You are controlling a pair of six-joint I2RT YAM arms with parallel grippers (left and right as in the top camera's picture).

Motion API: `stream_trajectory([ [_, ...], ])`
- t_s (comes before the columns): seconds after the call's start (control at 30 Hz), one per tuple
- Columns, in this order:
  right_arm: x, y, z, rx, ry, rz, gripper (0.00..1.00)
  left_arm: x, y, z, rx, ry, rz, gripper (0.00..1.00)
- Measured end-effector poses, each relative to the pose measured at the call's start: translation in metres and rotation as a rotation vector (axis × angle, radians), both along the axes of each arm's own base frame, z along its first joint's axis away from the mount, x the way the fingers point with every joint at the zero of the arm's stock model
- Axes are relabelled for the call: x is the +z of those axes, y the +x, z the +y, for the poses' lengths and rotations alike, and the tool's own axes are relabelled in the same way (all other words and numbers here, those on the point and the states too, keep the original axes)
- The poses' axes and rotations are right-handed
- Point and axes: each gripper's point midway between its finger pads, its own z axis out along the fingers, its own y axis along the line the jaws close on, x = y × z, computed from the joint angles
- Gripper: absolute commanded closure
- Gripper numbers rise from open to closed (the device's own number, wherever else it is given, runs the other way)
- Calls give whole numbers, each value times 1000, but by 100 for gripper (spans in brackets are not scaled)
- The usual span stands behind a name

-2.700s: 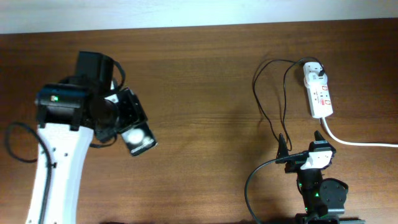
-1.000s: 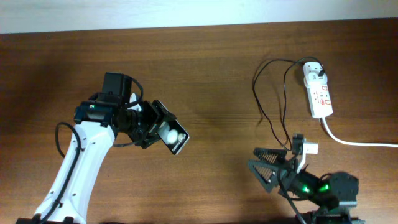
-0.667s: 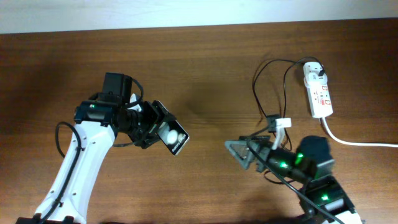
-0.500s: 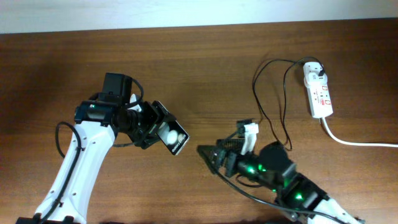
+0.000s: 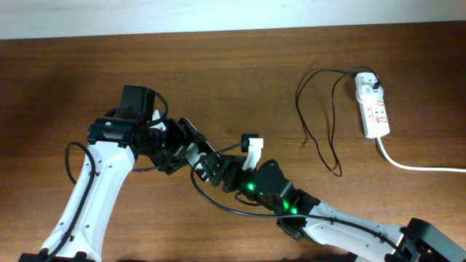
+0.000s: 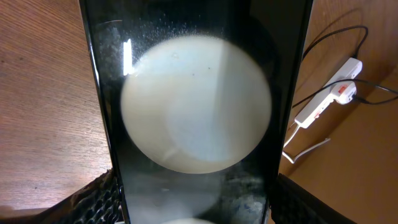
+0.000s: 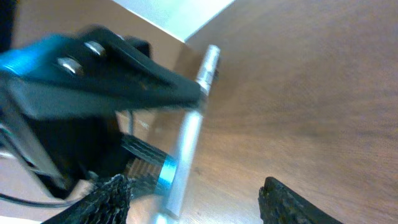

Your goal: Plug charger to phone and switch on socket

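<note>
My left gripper [image 5: 175,145] is shut on the black phone [image 5: 191,138] and holds it tilted above the table. In the left wrist view the phone [image 6: 196,118] fills the frame, one white circle showing, between my left gripper's fingers [image 6: 199,208]. My right gripper [image 5: 207,166] is open and empty, right against the phone's lower end and covering it. In the right wrist view my right gripper's fingers [image 7: 199,199] straddle a thin silvery edge [image 7: 186,137]. The black charger cable [image 5: 320,124] lies looped on the table, its adapter [image 5: 373,87] in the white socket [image 5: 373,108].
The socket's thick white cord [image 5: 415,166] runs off the right edge. The socket [image 6: 323,99] and cable [image 6: 333,37] also show in the left wrist view. The right arm [image 5: 328,218] stretches across the front of the table.
My right arm has swung from the front right leftward across the table, its open gripper now at the phone. My left gripper, having carried the phone rightward earlier, holds still.
</note>
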Motion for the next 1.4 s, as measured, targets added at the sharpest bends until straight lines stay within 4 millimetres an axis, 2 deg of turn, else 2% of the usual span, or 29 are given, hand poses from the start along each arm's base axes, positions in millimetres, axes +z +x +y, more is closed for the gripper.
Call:
stream_trajectory([
  [0.07,13,7,5,-11,23,-19,42,0,0,0,0,0,0,28],
  [0.13,6,8,6,-27,8,-8,44,0,0,0,0,0,-1,28],
  [0.2,-1,1,13,-39,-11,-5,50,0,0,0,0,0,-1,28],
  [0.27,3,-2,19,-70,-14,-20,53,0,0,0,0,0,0,29],
  [0.4,10,4,17,-112,-7,-32,60,0,0,0,0,0,-1,28],
  [0.5,10,4,17,-114,-5,-30,61,0,0,0,0,0,0,28],
  [0.73,-9,5,19,-118,-24,15,65,0,-1,-2,-7,0,-1,28],
  [0.83,-9,5,19,-118,-22,20,72,-1,-5,-10,-37,8,-1,28],
  [1.0,-15,2,21,-101,-32,41,84,-4,-7,-9,-44,47,-2,27],
  [1.13,-15,0,22,-90,-30,47,90,-5,-8,-8,-41,56,4,19],
  [1.17,-15,0,22,-89,-31,51,90,-6,-8,-8,-41,56,5,9],
  [1.2,-16,0,22,-87,-30,53,90,-6,-8,-8,-42,56,6,2],
  [1.33,-19,-3,25,-69,-35,62,91,-5,-10,-9,-49,49,12,1],
  [1.4,-19,-3,25,-67,-35,62,95,-2,-10,-8,-69,49,-13,1],
])
